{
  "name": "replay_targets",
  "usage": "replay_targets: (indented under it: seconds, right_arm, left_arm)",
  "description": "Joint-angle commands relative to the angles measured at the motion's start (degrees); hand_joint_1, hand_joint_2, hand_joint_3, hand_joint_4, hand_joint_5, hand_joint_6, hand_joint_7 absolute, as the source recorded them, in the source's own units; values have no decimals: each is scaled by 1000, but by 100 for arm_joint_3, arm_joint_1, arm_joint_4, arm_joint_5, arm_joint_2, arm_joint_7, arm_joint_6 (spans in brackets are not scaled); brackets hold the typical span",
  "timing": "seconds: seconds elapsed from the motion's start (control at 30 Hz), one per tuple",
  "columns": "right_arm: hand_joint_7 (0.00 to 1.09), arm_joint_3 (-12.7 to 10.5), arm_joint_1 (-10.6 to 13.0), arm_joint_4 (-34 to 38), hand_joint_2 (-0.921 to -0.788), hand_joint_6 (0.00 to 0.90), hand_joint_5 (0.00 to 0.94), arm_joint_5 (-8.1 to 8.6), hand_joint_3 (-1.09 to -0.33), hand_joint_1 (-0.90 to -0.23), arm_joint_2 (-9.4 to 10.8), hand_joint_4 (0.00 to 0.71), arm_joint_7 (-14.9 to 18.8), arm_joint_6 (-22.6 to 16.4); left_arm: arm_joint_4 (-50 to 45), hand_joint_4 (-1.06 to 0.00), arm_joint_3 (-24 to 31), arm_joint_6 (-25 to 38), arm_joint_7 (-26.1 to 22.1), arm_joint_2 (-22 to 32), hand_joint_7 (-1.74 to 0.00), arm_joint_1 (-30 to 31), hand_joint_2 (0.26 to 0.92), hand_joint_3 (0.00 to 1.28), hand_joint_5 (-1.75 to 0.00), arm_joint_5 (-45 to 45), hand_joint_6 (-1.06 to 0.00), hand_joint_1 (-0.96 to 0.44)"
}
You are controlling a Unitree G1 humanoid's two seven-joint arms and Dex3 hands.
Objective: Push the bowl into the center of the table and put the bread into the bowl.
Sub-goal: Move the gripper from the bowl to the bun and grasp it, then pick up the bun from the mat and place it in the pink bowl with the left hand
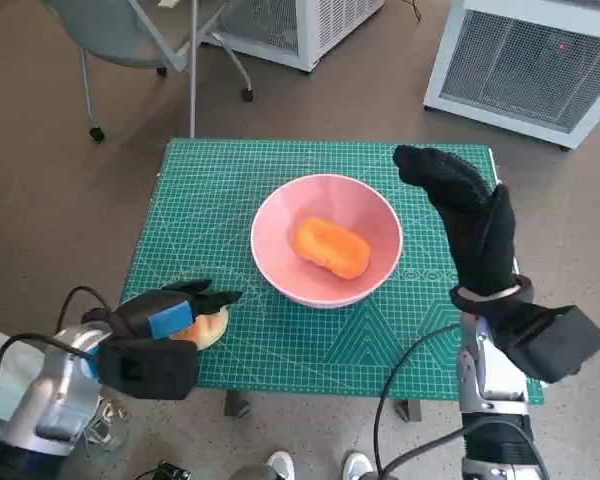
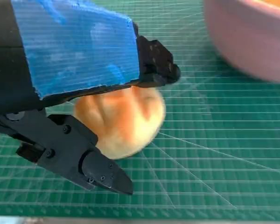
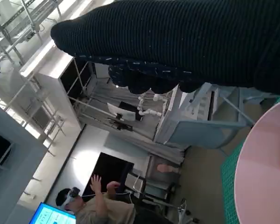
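The pink bowl sits near the middle of the green cutting mat, so the push looks done to me, and an orange bread roll already lies inside it. The piece that matters now is the pale round bun at the lower left of the head view, close to the mat's near edge. The left hand is cupped over it; from the left wrist view the black fingers curl down beside the bun and the taped back covers its top, but I cannot tell whether it is truly squeezed or only covered.

That is the worry: a soft bun loosely caught could slip out as it lifts and roll off the near edge. Squeezing harder would crush it.

The right hand stands upright just right of the bowl, fingers extended, holding nothing. If it leans in, it could nudge the bowl off centre.
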Motion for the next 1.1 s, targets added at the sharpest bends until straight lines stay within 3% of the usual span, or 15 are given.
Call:
replay_targets:
  seconds: [0.03,0.07,0.1,0.13,0.23,0.3,0.67,1.1]
  right_arm:
    - [533,-28,112,27,-921,-1,0,-44,-770,-704,-53,208,-3,56]
    - [533,-28,114,25,-921,-1,0,-47,-770,-703,-52,208,-6,55]
    - [533,-29,115,24,-921,-1,0,-49,-770,-703,-52,208,-7,55]
    - [532,-30,116,24,-921,-1,0,-49,-770,-703,-51,208,-7,55]
    - [531,-31,116,24,-921,-1,0,-50,-770,-703,-51,208,-7,55]
    - [530,-31,116,23,-921,-1,0,-50,-770,-703,-50,208,-7,55]
    - [520,-36,81,58,-921,-1,0,-37,-770,-699,-27,208,-17,78]
    - [505,-32,68,128,-921,-1,2,37,-769,-696,17,210,26,99]
  left_arm:
    - [-74,-512,-145,286,127,-16,-160,-62,814,28,-55,463,-567,34]
    - [-69,-602,-153,284,172,-5,-294,-63,830,32,-59,535,-573,48]
    - [-68,-615,-157,283,203,0,-672,-63,863,69,-448,589,-554,31]
    - [-69,-612,-159,283,221,2,-925,-62,883,103,-710,617,-531,21]
    - [-70,-608,-155,287,235,-10,-1228,-58,908,143,-1024,657,-503,8]
    - [-70,-606,-154,289,239,-14,-1301,-57,914,154,-1099,666,-495,5]
    - [-502,-675,834,-672,423,258,-1266,1,890,156,-1155,-421,-567,2]
    - [-1125,-634,1418,-733,545,73,-1325,-635,920,150,-1202,-1043,-500,1]
